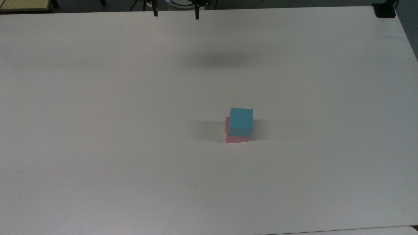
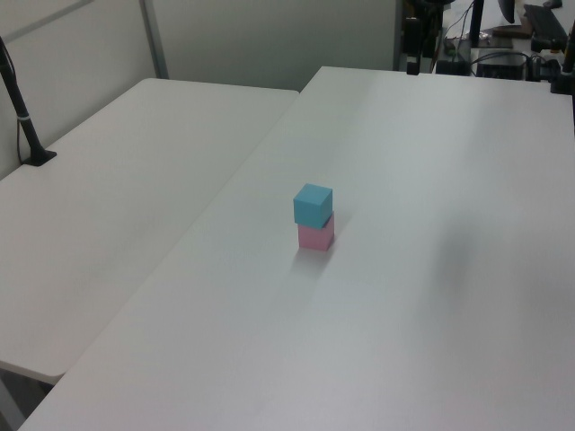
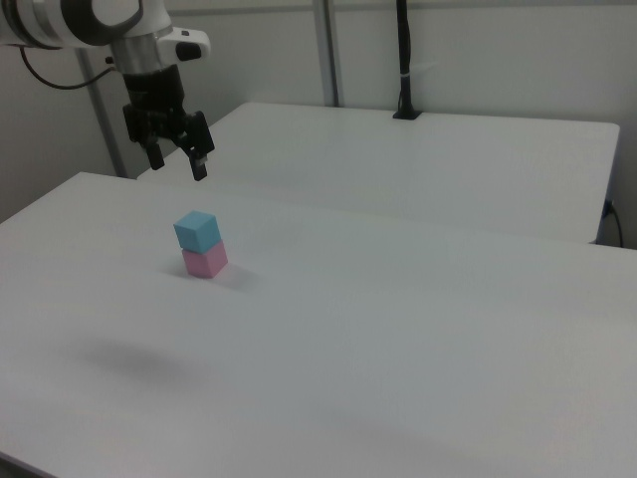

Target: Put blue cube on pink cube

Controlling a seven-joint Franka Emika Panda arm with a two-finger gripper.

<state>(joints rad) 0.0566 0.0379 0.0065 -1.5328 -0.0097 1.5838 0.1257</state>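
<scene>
Near the middle of the white table (image 1: 98,130), the blue cube (image 1: 241,121) sits on top of the pink cube (image 1: 235,138). Stack is not square: in the top view the blue cube is offset toward the top view's right and twisted a little, leaving a strip of pink exposed on the top view's left and along the near edge. Left view agrees, with the blue cube (image 2: 312,205) turned slightly on the pink cube (image 2: 315,236).

The gripper (image 3: 176,158) hangs high above the table, well apart from the stack, fingers spread and holding nothing. In the top view its fingertips (image 1: 197,14) show at the far table edge.

Judgement: placement looks complete.

Risks from here:
- Overhang. Most of the blue cube's base looks supported, so it probably holds, but a table jolt could slide it off the short side.
- Arm travel. Any low pass over the stack would knock it over, since the cubes are light and unsecured.
- A re-grasp to straighten it risks dragging the pink cube.
</scene>
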